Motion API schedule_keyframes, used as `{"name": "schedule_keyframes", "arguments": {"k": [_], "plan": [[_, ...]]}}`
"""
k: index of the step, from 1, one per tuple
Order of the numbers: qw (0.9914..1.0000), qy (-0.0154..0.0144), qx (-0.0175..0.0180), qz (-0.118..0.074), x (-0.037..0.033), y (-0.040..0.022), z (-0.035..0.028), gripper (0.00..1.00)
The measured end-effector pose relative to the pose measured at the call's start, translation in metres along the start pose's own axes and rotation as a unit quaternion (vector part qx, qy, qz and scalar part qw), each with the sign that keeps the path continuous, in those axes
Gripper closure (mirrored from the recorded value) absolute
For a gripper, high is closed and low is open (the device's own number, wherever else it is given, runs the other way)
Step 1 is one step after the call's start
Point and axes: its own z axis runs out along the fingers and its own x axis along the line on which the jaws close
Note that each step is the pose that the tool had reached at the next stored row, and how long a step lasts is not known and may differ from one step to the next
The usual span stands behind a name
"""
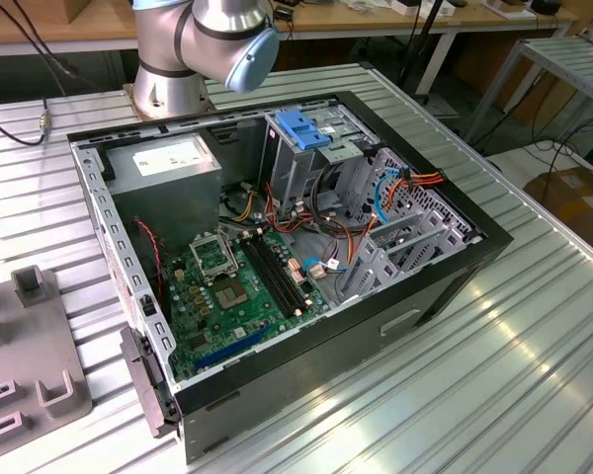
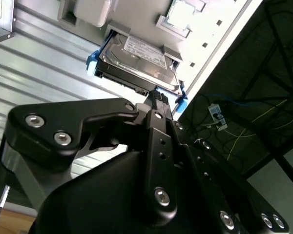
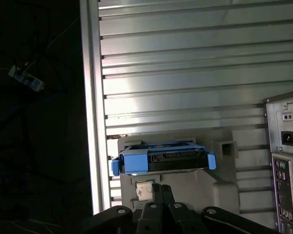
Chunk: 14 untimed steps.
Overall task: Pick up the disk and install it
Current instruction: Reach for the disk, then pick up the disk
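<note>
The arm [image 1: 208,39] is cut off by the upper edge of the exterior view, so just its base and one joint show at the upper left of the frame. At the lower left of that frame, a grey holder [image 1: 30,375] runs out past the edge. The open computer case [image 1: 306,365] fills the middle. Its power-supply box [image 1: 163,163] is toward the upper left, the green motherboard [image 1: 232,286] is on the floor of the case, and a blue latch [image 1: 301,128] tops the metal drive cage near the upper centre.

In the second wrist view, the gripper's dark body hides much of the table. The far finger is mostly masked by the near one.

The disk [image 3: 176,160] stands on edge in the grey holder on the slatted metal table [image 3: 185,73], outside the case. Its blue rails [image 3: 135,162] clasp both ends. A small pale square part [image 3: 145,190] sits in the holder beside it.

The gripper [image 3: 161,189] hangs just short of the disk's near edge with its jaws drawn together and nothing between them. The first wrist view shows a strip of holder between fingertips and disk. In the second wrist view they overlap, so contact is hard to judge.
</note>
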Motion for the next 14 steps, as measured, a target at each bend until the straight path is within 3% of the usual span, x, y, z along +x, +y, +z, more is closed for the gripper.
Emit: {"name": "schedule_keyframes", "arguments": {"k": [14], "plan": [[1.0, 0.0, 0.0, 0.0, 0.002, 0.0, 0.0002, 0.9]]}}
